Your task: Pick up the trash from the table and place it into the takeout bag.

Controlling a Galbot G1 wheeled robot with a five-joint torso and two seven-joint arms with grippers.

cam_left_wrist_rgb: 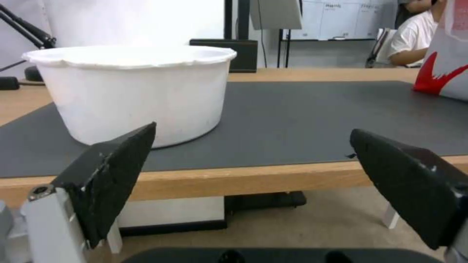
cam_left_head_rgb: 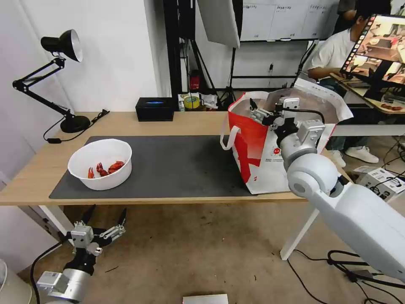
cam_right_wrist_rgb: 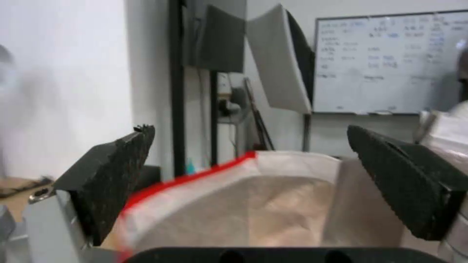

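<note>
My right arm [cam_left_head_rgb: 354,211]: glossy white shell, big round joint housing, silver-grey wrist camera block, black cable looping over it. My left arm [cam_left_head_rgb: 63,283]: brushed silver cuff, white bracket, black cable trailing off. Both grippers, left gripper [cam_left_head_rgb: 104,217] and right gripper [cam_left_head_rgb: 257,110], have black wedge fingers [cam_left_wrist_rgb: 112,175] with textured pads on grey metal mounts.

Take the small black box [cam_left_head_rgb: 155,109] as your landmark: you'll find the black desk lamp [cam_left_head_rgb: 55,76] well off to its left, base down, shade raised on its jointed arm, cord trailing away from the base. Just right of the box and behind it, look for a roll of yellow tape [cam_left_head_rgb: 191,101], with black stands and a whiteboard [cam_left_head_rgb: 287,19] further back. Right of all these, cardboard boxes [cam_left_head_rgb: 379,179] and cables lie on the floor.
</note>
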